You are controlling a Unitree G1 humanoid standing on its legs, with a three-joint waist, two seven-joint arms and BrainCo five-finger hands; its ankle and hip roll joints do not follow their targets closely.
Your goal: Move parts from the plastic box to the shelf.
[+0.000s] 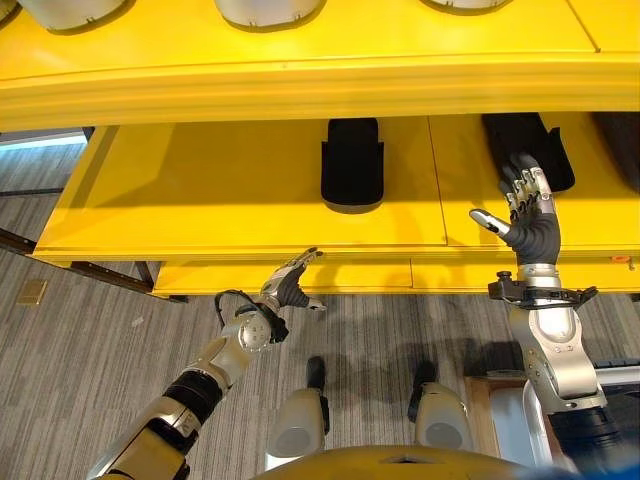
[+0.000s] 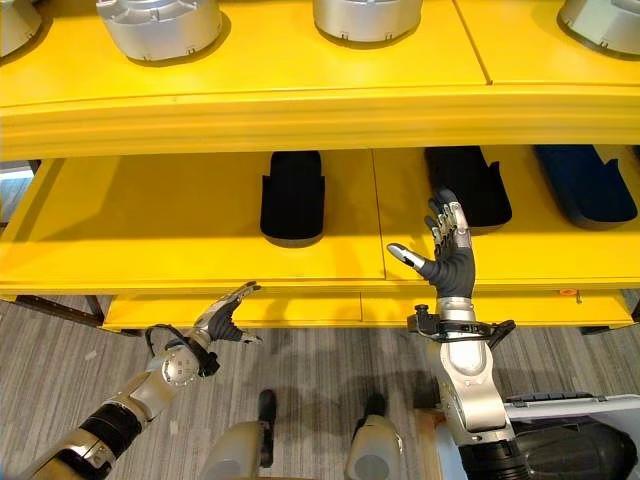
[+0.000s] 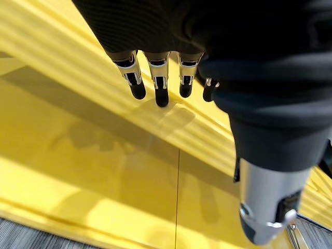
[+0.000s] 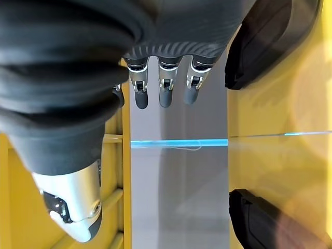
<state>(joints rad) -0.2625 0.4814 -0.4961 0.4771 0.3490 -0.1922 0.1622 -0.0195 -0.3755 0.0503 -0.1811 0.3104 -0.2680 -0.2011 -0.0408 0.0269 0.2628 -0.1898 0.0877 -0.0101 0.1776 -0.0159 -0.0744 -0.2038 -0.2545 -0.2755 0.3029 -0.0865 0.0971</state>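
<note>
My right hand (image 1: pixel 528 215) is raised in front of the yellow shelf's (image 1: pixel 250 200) middle level, open and empty, fingers straight. It stands just before a black part (image 2: pixel 468 183) lying on that level. Another black part (image 1: pixel 352 160) lies near the middle of the same level, and a dark blue one (image 2: pixel 585 183) at the far right. In the right wrist view the fingers (image 4: pixel 166 88) point over a grey gap, left of two black parts (image 4: pixel 270 36). My left hand (image 1: pixel 288 285) is lower, open and empty, its fingers (image 3: pixel 155 83) at the shelf's front edge.
Several round silver parts (image 2: pixel 160 25) stand on the shelf's top level. A lower yellow ledge (image 1: pixel 400 275) runs under the middle level. The rim of a pale box (image 2: pixel 570 402) shows beside my right arm. Grey striped floor (image 1: pixel 90 360) lies to the left.
</note>
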